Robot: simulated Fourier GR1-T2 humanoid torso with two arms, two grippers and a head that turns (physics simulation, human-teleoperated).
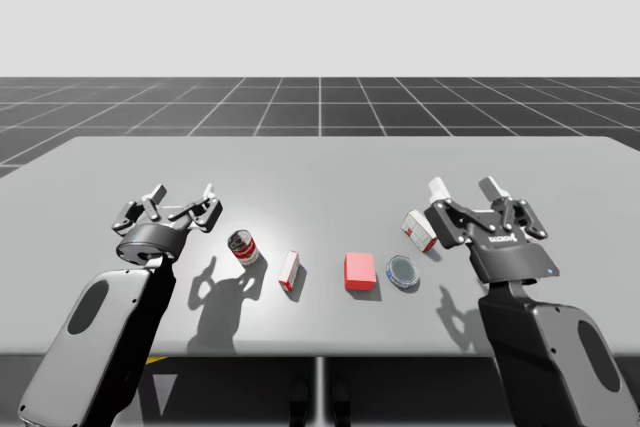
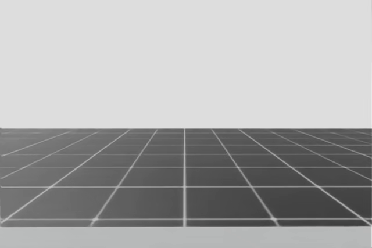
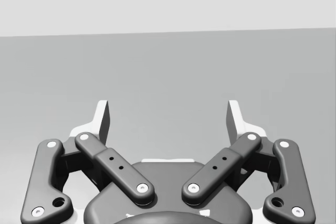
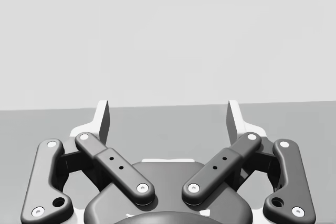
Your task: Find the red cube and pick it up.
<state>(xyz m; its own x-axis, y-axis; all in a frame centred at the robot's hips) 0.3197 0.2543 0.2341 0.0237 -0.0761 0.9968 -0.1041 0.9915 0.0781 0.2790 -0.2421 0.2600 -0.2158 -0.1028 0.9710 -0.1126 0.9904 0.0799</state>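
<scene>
Red cube (image 1: 360, 271): we see it resting flat on the tabletop (image 1: 320, 162), near the front edge and about midway along it. Nothing holds it.

Round blue-grey tin (image 1: 403, 271): just beside the cube, on the side toward the tabletop's right edge, tilted a little.

Slim red-and-white box (image 1: 289, 270): standing near the cube on its other side, with a gap between them, equally close to the front edge.

Red can (image 1: 243, 247): lying tilted just beyond the slim box, toward the left edge.

Small red-and-white box (image 1: 419, 230): tilted, farther from the front edge than the tin, close beside our right gripper (image 1: 465, 190). We cannot tell whether the two touch.

Right gripper, wrist view (image 4: 168, 116): fingers (image 4: 234, 120) spread wide with only bare tabletop between them. It sits toward the right edge, well apart from the cube.

Left gripper (image 1: 183, 195): toward the left edge, near the can, well apart from the cube. In its wrist view (image 3: 168, 116) the fingers (image 3: 103, 120) stand wide apart over bare tabletop.

Dark gridded floor (image 2: 186, 172): it lies beyond the tabletop's far edge.
</scene>
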